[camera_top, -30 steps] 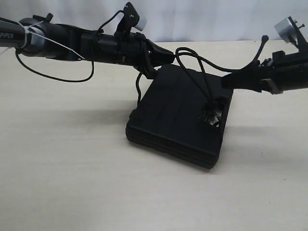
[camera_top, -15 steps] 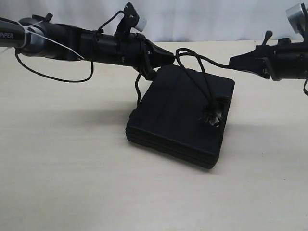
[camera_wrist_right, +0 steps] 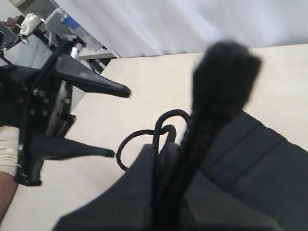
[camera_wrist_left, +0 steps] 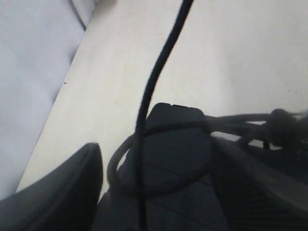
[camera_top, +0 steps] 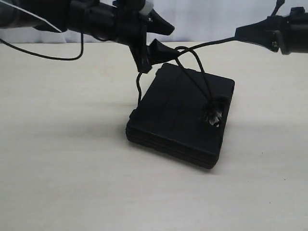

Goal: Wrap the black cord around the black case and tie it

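The black case (camera_top: 178,115) lies flat on the pale table. The black cord (camera_top: 197,82) rises from a frayed knot (camera_top: 212,113) on the lid, loops above the case's far edge, and runs taut to my right gripper (camera_top: 239,33), which is shut on it. In the right wrist view the cord (camera_wrist_right: 216,82) stands between the shut jaws (camera_wrist_right: 180,192), with the case (camera_wrist_right: 250,159) below. My left gripper (camera_top: 174,42) is open above the case's far corner. In the left wrist view a cord strand (camera_wrist_left: 156,77) passes between its open fingers (camera_wrist_left: 62,192), over the case (camera_wrist_left: 178,159). The left gripper (camera_wrist_right: 119,121) also shows in the right wrist view.
A thin smooth arm cable (camera_top: 48,55) sags under the left arm. A white curtain (camera_top: 211,14) closes the far side of the table (camera_top: 72,168). Metal stands and gear (camera_wrist_right: 33,29) sit beyond the table's edge in the right wrist view.
My right gripper shut on the cord at the case's corner and pulled it up and to the right, drawing it taut. My left gripper rose and opened.
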`<state>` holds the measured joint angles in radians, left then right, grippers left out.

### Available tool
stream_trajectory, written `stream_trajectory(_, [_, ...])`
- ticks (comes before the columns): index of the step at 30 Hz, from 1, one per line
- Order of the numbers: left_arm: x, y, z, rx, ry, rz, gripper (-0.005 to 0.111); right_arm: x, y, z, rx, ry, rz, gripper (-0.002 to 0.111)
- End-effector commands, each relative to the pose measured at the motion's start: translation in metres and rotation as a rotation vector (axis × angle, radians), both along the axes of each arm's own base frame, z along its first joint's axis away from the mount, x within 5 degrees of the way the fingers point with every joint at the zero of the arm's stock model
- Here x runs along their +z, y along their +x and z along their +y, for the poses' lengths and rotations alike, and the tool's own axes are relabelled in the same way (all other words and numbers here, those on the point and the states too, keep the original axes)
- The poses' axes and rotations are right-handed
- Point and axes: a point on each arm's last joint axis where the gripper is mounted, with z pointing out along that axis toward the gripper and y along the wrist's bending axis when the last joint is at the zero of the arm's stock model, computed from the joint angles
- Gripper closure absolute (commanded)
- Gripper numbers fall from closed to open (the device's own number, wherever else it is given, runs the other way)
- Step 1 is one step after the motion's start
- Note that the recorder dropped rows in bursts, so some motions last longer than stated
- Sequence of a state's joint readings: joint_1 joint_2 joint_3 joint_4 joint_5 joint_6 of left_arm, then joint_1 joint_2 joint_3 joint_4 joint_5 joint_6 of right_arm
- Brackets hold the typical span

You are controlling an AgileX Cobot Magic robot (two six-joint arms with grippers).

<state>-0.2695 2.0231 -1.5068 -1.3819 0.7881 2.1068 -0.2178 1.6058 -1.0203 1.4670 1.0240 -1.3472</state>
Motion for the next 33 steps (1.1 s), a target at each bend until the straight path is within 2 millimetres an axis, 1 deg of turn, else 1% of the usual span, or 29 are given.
stream_trajectory(1, [-0.013, 0.000, -0.035, 0.092, 0.065, -0.051, 0.045, 0.013, -0.003, 0.004, 0.072, 0.035, -0.035, 0.104])
stream_trajectory(4, [-0.016, 0.000, -0.050, 0.184, 0.120, -0.103, 0.045, 0.013, -0.004, 0.005, 0.089, 0.038, -0.031, 0.104])
stream_trajectory(8, [-0.016, -0.001, -0.056, 0.232, 0.147, -0.129, 0.046, 0.011, -0.005, 0.005, 0.097, 0.024, -0.028, 0.104])
stream_trajectory(9, [-0.016, -0.001, -0.057, 0.231, 0.147, -0.129, 0.048, 0.011, -0.005, 0.005, 0.097, 0.024, -0.028, 0.104])
stream_trajectory(11, [-0.016, -0.001, -0.057, 0.232, 0.145, -0.128, 0.057, 0.011, -0.005, 0.005, 0.097, 0.024, -0.028, 0.104])
stream_trajectory(16, [-0.016, -0.002, -0.058, 0.215, 0.138, -0.121, 0.086, 0.011, -0.004, 0.004, 0.079, 0.015, -0.028, 0.104])
stream_trajectory(19, [-0.009, -0.006, -0.060, 0.179, 0.114, -0.118, 0.103, 0.010, -0.002, 0.003, 0.060, 0.004, -0.028, 0.102])
stream_trajectory(20, [-0.005, -0.008, -0.060, 0.170, 0.106, -0.122, 0.107, 0.010, -0.002, 0.002, 0.049, -0.002, -0.028, 0.099])
stream_trajectory(22, [0.002, -0.010, -0.059, 0.174, 0.092, -0.129, 0.107, 0.009, -0.001, 0.001, 0.031, -0.005, -0.019, 0.089])
stream_trajectory(25, [0.010, -0.010, -0.056, 0.199, 0.067, -0.125, 0.107, 0.006, 0.001, -0.001, -0.008, -0.016, 0.020, 0.067])
stream_trajectory(26, [0.015, -0.009, -0.053, 0.218, 0.040, -0.115, 0.107, 0.004, 0.001, -0.002, -0.017, -0.031, 0.048, 0.054])
stream_trajectory(27, [0.017, -0.007, -0.050, 0.238, 0.020, -0.105, 0.107, 0.001, 0.000, -0.005, -0.036, -0.041, 0.079, 0.044])
stream_trajectory(28, [0.021, -0.005, -0.045, 0.257, 0.000, -0.098, 0.107, -0.001, -0.001, -0.008, -0.060, -0.060, 0.123, 0.032])
stream_trajectory(29, [0.025, -0.002, -0.039, 0.291, -0.035, -0.084, 0.107, -0.003, -0.002, -0.013, -0.094, -0.089, 0.165, 0.022])
stream_trajectory(31, [0.031, 0.004, -0.026, 0.340, -0.082, -0.064, 0.107, -0.008, -0.004, -0.023, -0.161, -0.162, 0.226, 0.012])
stream_trajectory(33, [0.036, 0.010, -0.008, 0.379, -0.138, -0.026, 0.107, -0.014, -0.007, -0.033, -0.232, -0.268, 0.293, 0.011])
